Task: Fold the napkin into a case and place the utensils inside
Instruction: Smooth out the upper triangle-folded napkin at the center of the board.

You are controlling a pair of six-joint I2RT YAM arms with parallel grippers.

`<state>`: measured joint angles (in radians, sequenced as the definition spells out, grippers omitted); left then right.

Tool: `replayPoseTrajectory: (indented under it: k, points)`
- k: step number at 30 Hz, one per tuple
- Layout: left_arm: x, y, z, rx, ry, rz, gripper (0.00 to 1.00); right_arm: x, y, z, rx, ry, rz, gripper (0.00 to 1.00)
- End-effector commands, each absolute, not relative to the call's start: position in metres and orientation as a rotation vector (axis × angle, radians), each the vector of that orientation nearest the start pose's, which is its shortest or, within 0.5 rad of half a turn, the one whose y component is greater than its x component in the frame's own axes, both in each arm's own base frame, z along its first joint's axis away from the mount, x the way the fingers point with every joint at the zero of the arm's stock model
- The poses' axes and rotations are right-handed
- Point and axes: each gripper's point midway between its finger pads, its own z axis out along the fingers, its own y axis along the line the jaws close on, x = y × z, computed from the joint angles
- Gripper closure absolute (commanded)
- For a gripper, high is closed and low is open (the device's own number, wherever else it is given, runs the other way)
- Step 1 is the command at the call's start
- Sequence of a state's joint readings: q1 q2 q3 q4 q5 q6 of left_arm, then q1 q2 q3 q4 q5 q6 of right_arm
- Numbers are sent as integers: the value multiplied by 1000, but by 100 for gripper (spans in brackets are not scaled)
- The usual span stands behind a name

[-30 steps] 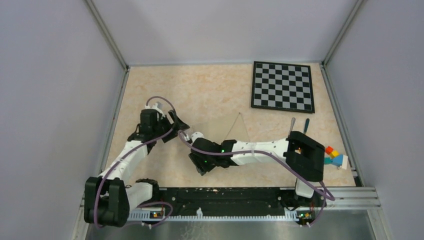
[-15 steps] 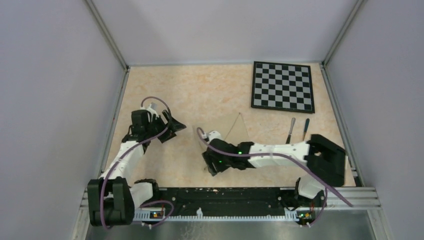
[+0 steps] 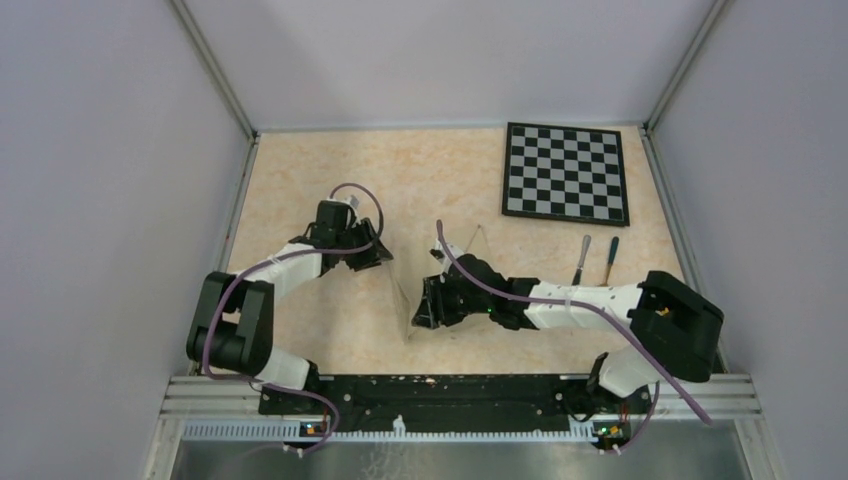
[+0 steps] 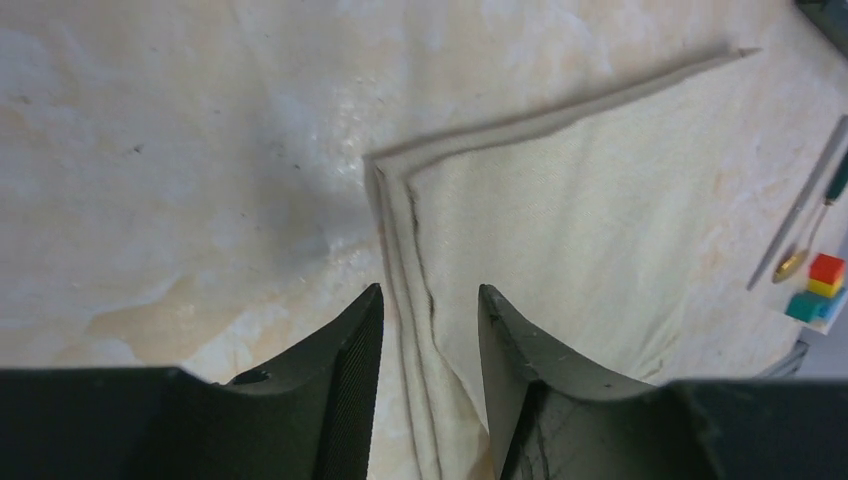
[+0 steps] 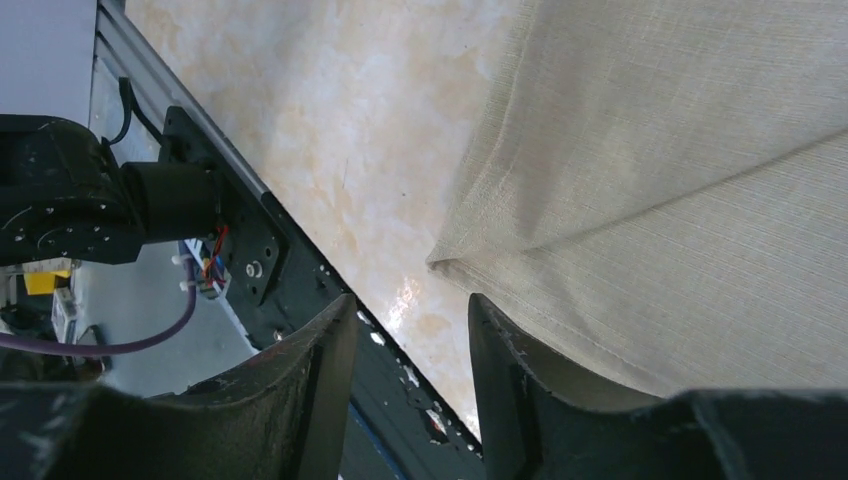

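Showing the fold under way, not finished. The left fingers (image 4: pixel 345 350) are spread, and the layered left edge of the napkin (image 4: pixel 560 220) runs down between them, its corner just ahead; whether they touch it cannot be told. The right fingers (image 5: pixel 320 360) are likewise spread and hold nothing: a near corner of the napkin lies just beyond their gap, and the cloth reaches behind one finger. The napkin lies flat on the table (image 4: pixel 150 150) between the two arms. Its stacked hems show it doubled at least once, yet it is broad, not a narrow case. Well apart to the right, the knife (image 3: pixel 581 260) and spoon (image 3: pixel 610 258) lie side by side on the table, near the blocks (image 4: pixel 820 285) and nearer the arms than the board (image 3: pixel 565 172). Judged as left to do: further folds, then both utensils inserted.
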<state>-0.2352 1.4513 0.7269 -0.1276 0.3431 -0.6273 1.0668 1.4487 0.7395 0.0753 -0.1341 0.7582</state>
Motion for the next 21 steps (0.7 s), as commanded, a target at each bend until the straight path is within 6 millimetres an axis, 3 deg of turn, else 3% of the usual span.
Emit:
replayPoseTrajectory:
  k: [1, 9, 15, 21]
  points:
    - [339, -155, 62, -278, 2444, -696, 53, 142, 394, 105, -497, 2353, 1211, 56]
    - [335, -164, 29, -249, 2539, -654, 47, 144, 412, 87, -568, 2377, 1170, 49]
    - [330, -154, 3, -328, 2608, -563, 57, 138, 420, 74, -607, 2396, 1153, 53]
    - [327, -149, -4, -366, 2619, -533, 67, 128, 427, 63, -645, 2407, 1165, 56]
